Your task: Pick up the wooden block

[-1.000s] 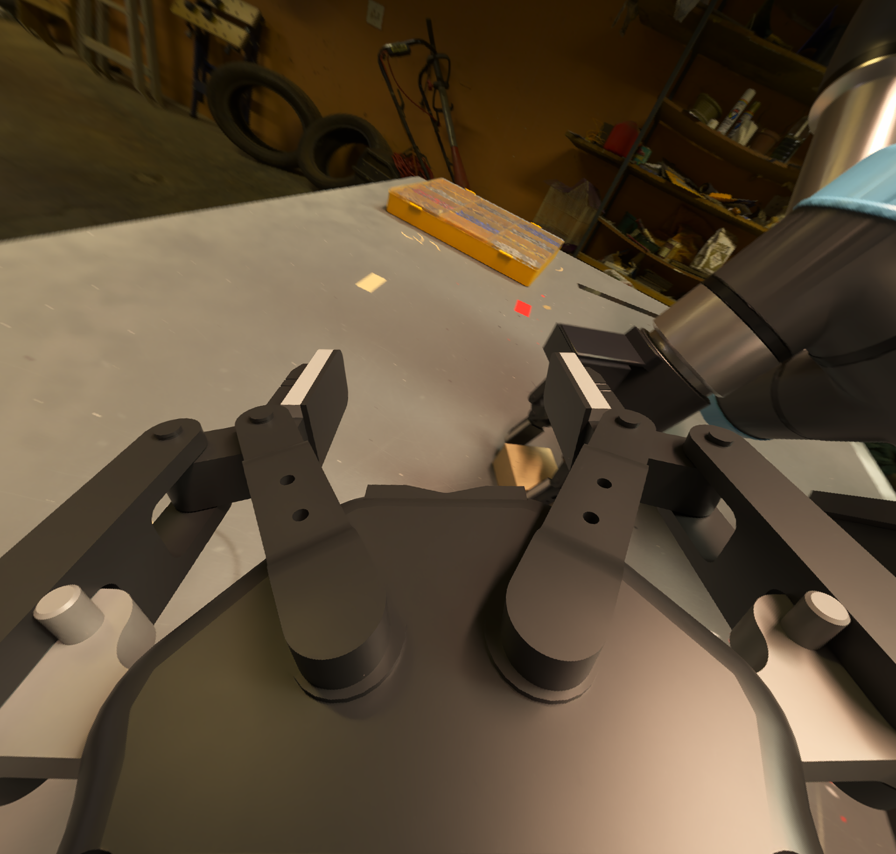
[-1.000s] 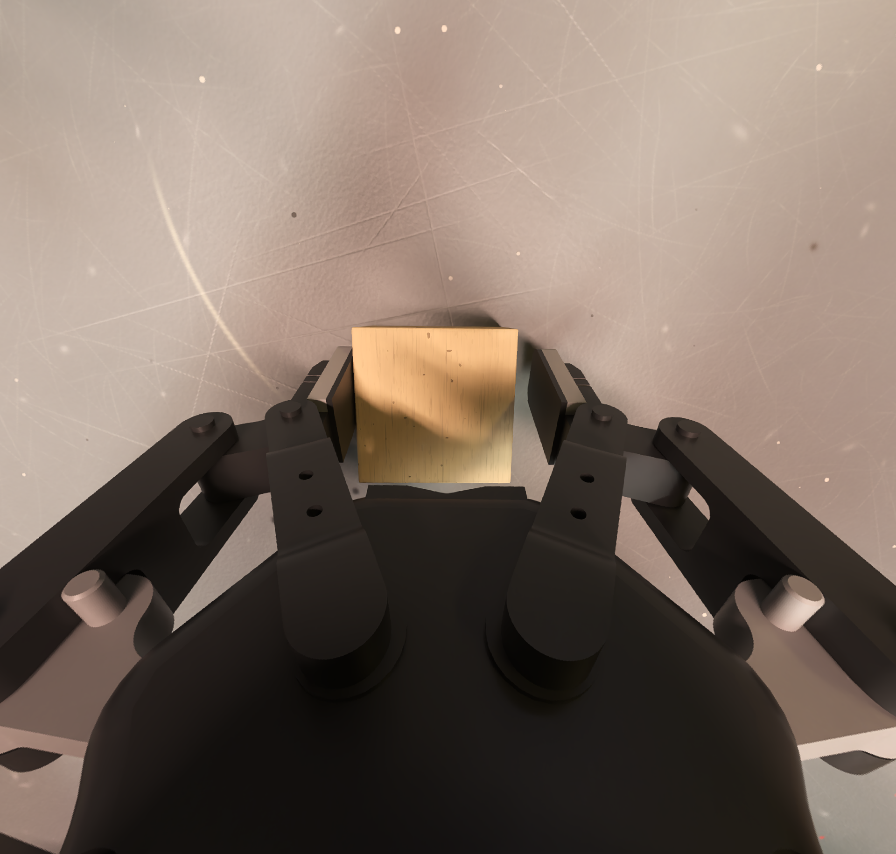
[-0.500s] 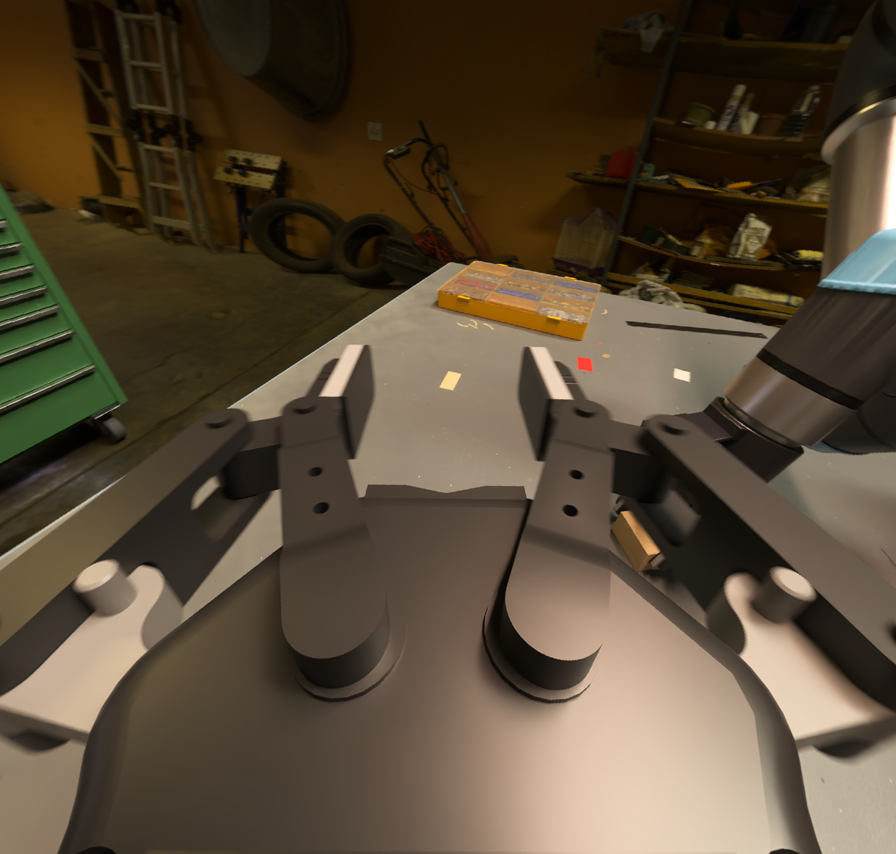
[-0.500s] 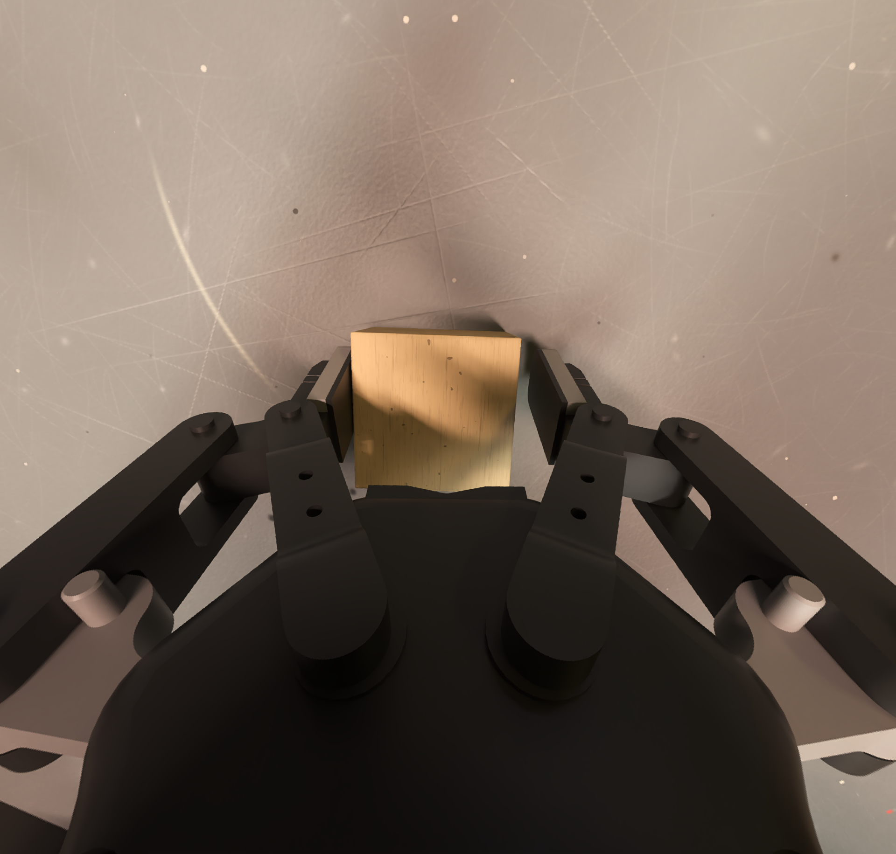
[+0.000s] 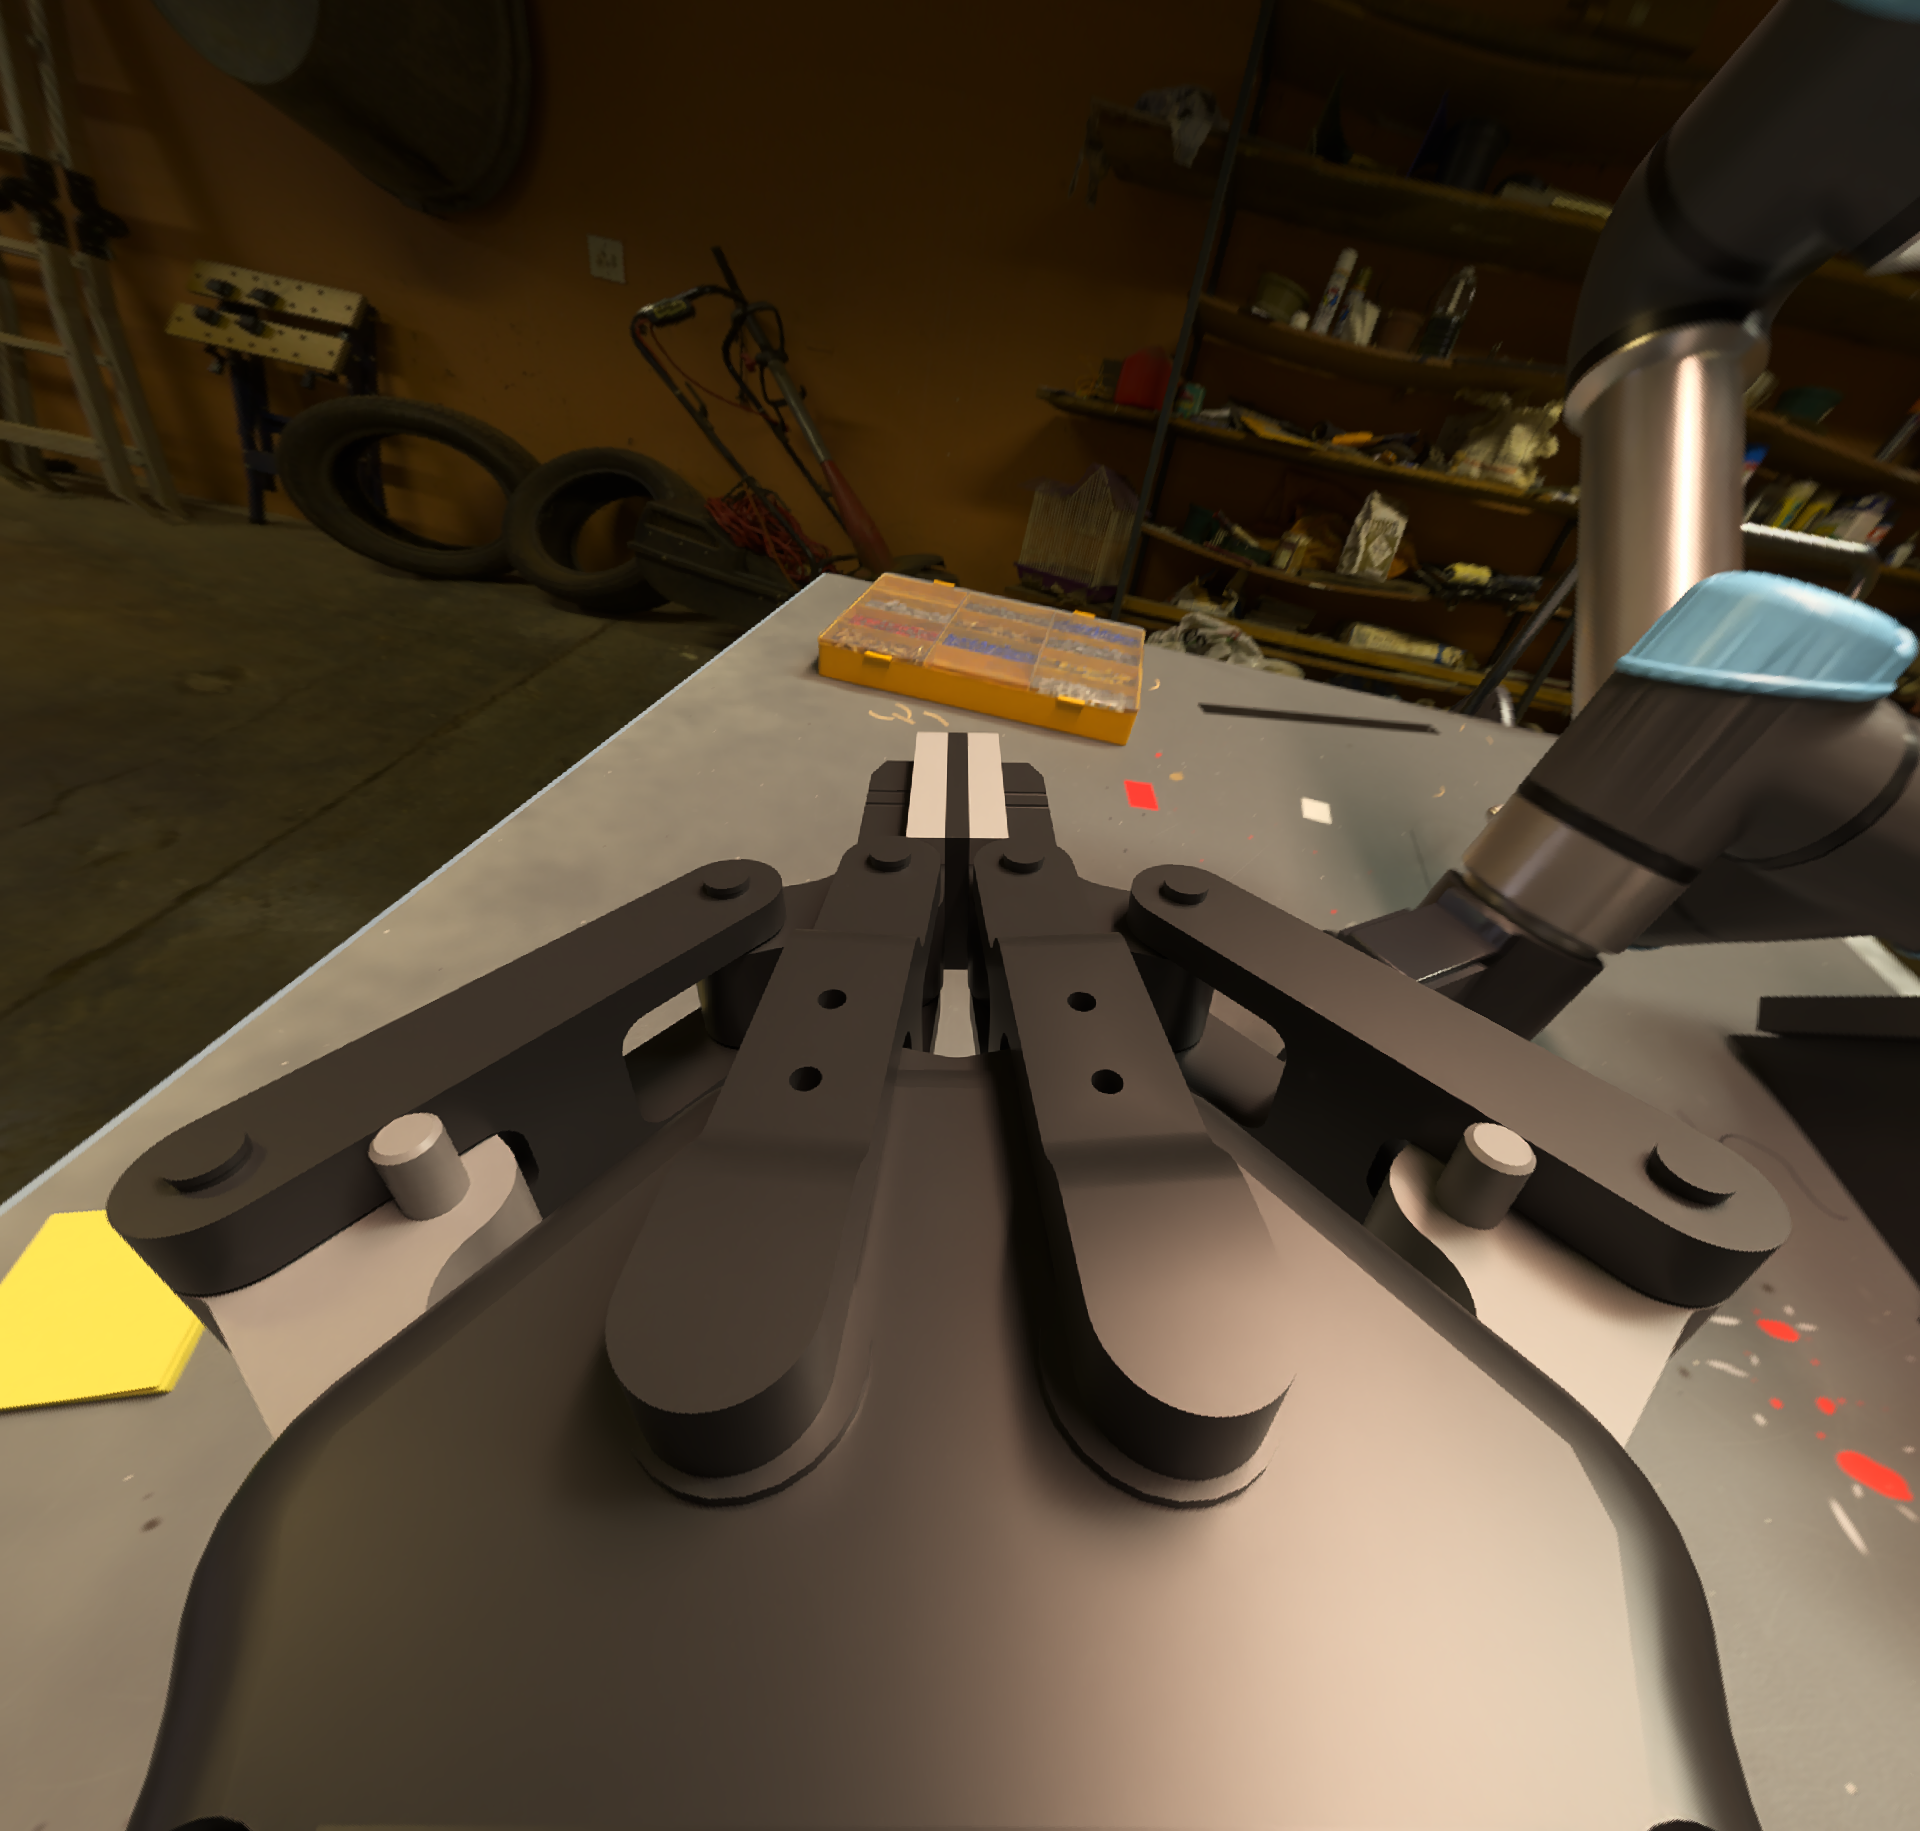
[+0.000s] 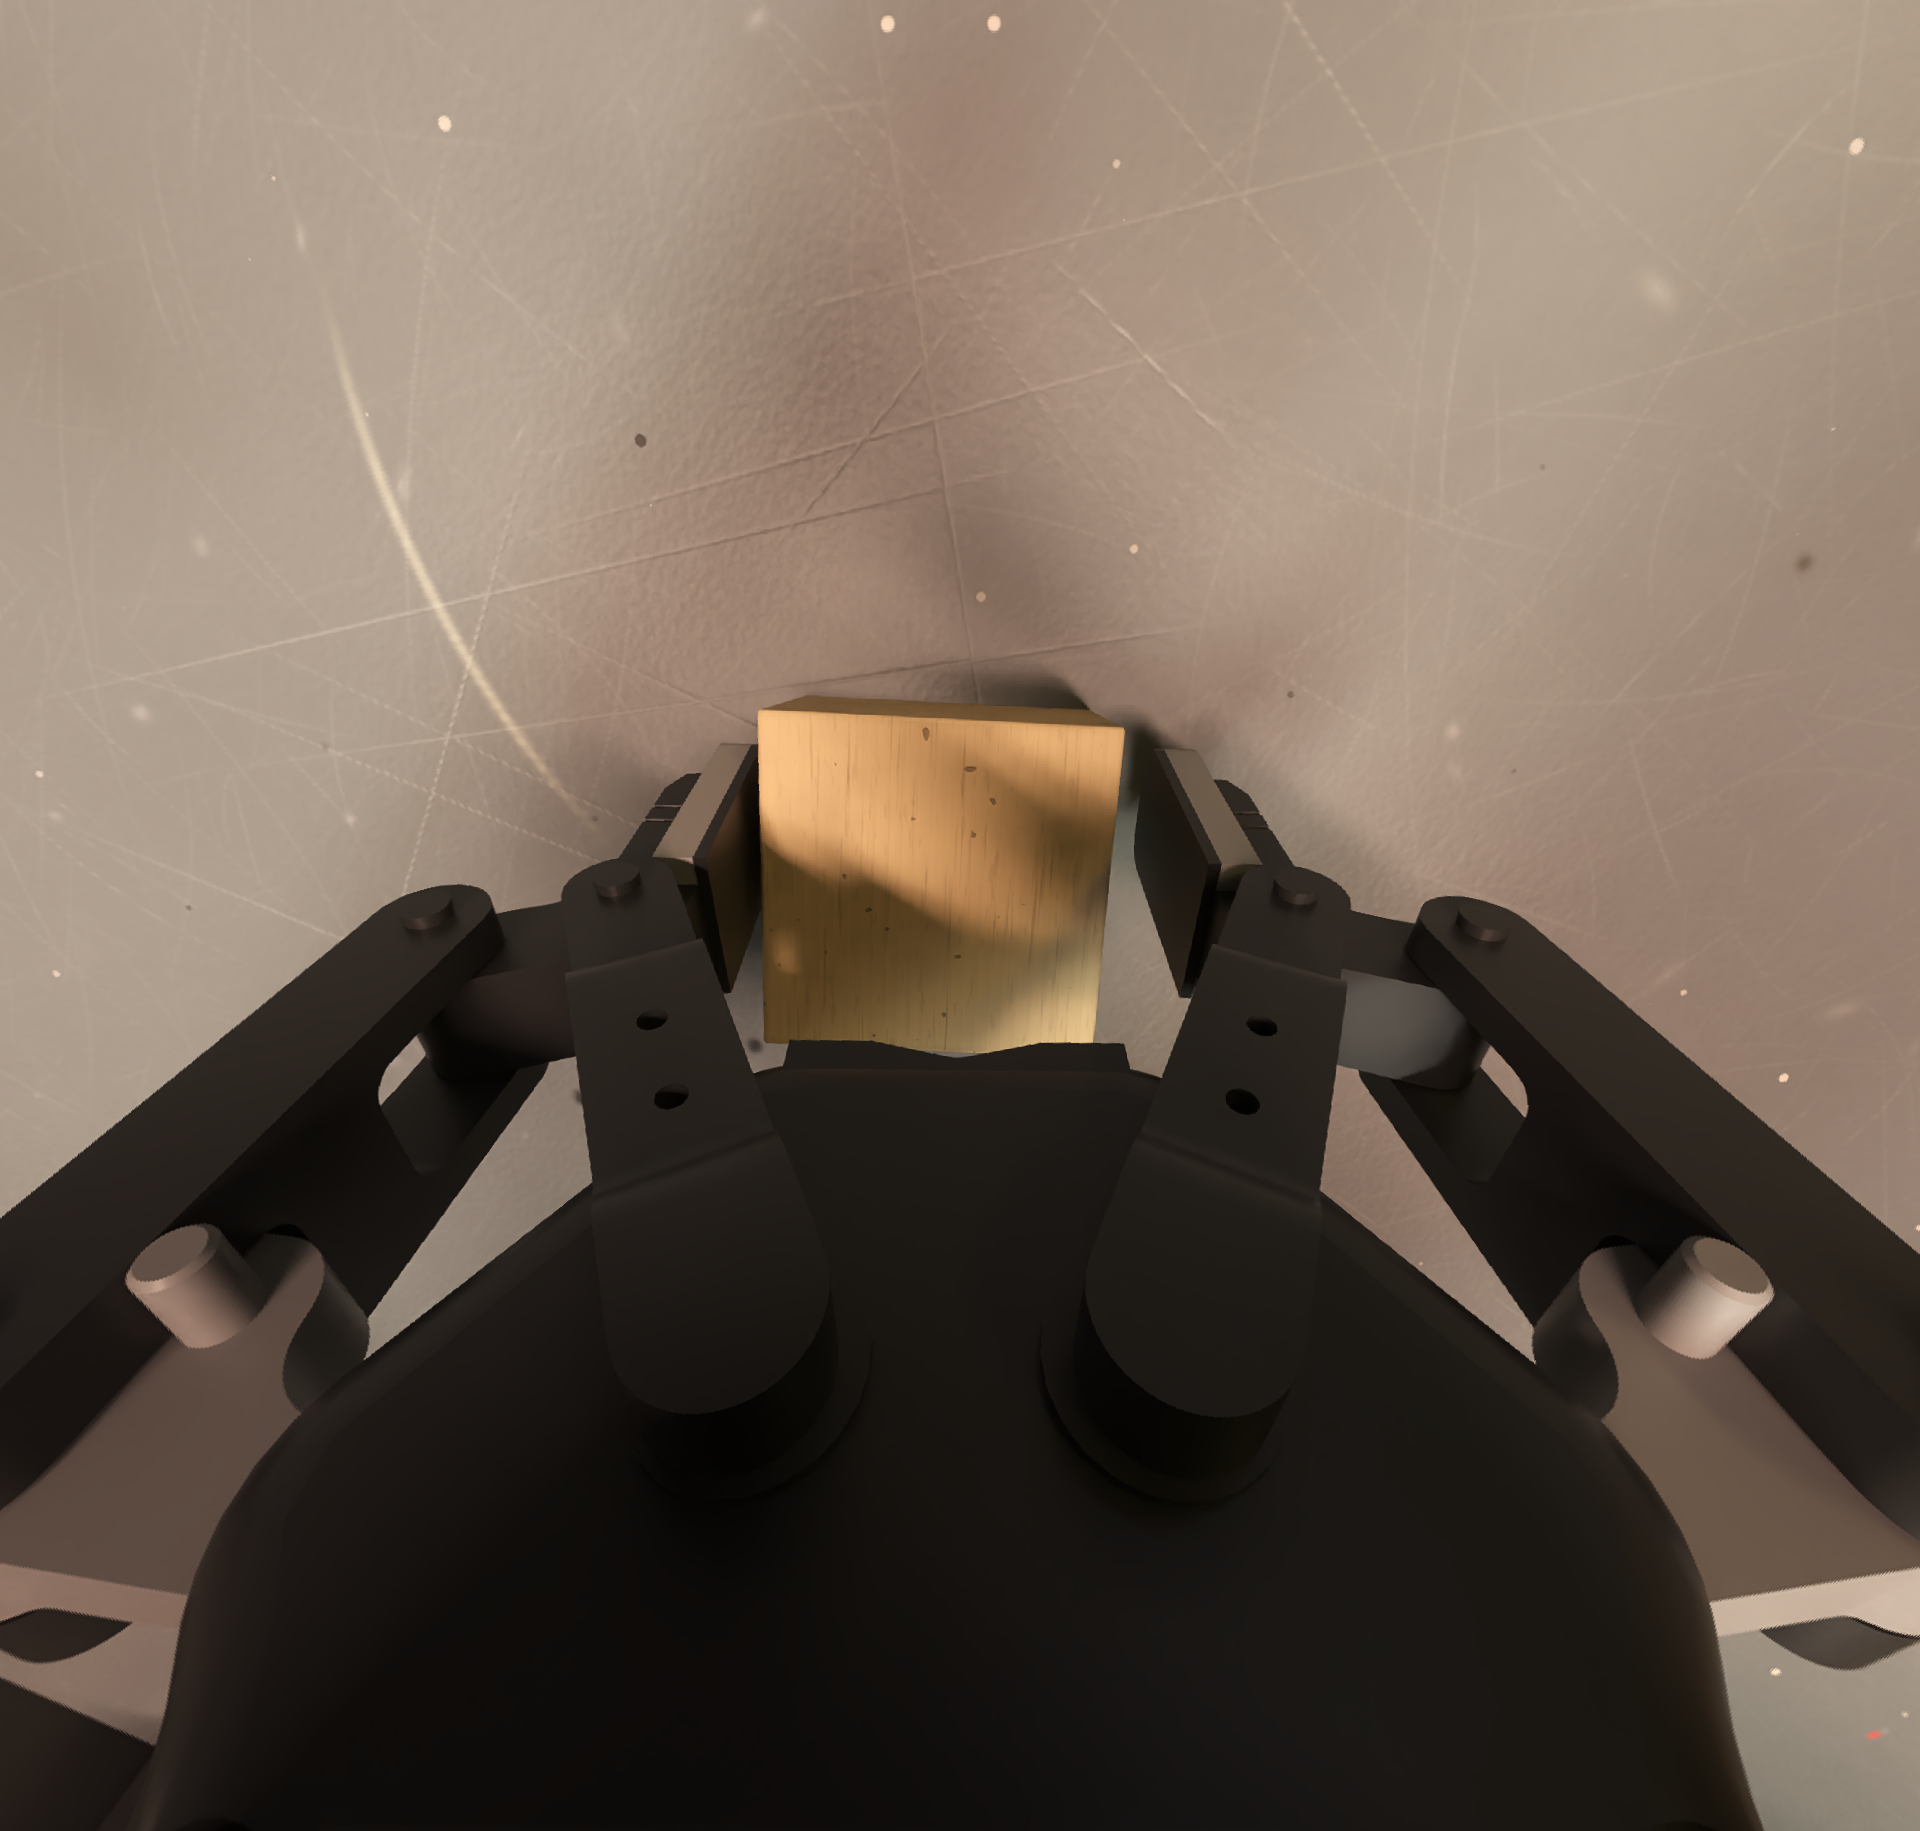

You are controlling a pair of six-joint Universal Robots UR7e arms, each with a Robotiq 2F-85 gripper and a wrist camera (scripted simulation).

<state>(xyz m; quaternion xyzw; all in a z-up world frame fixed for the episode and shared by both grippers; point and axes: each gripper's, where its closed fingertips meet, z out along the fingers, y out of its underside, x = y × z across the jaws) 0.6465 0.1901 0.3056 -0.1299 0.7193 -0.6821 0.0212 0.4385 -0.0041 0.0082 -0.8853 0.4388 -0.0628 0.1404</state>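
Observation:
The wooden block [image 6: 935, 877] is a light tan cube sitting between the fingers of my right gripper [image 6: 940, 846], over the scratched grey table [image 6: 935, 275]. The left pad [image 6: 727, 846] lies against the block, and a thin sliver of light shows at the right pad [image 6: 1179, 867]. My left gripper [image 5: 956, 784] is shut and empty, with its white pads pressed together above the table. It points at the far end of the table. The right arm [image 5: 1714, 794] reaches down at the right of the left wrist view. The block is hidden in that view.
A yellow organiser box [image 5: 982, 654] stands at the table's far end. A yellow pad [image 5: 83, 1314] lies near the left edge. Small red [image 5: 1141, 794] and white [image 5: 1315, 810] squares lie mid-table. A dark flat object [image 5: 1849, 1054] is at the right. Shelves stand beyond.
My left gripper has closed from wide open to shut and has swung up and away from the block. My right gripper keeps the same opening around the block, and the table marks below have shifted slightly.

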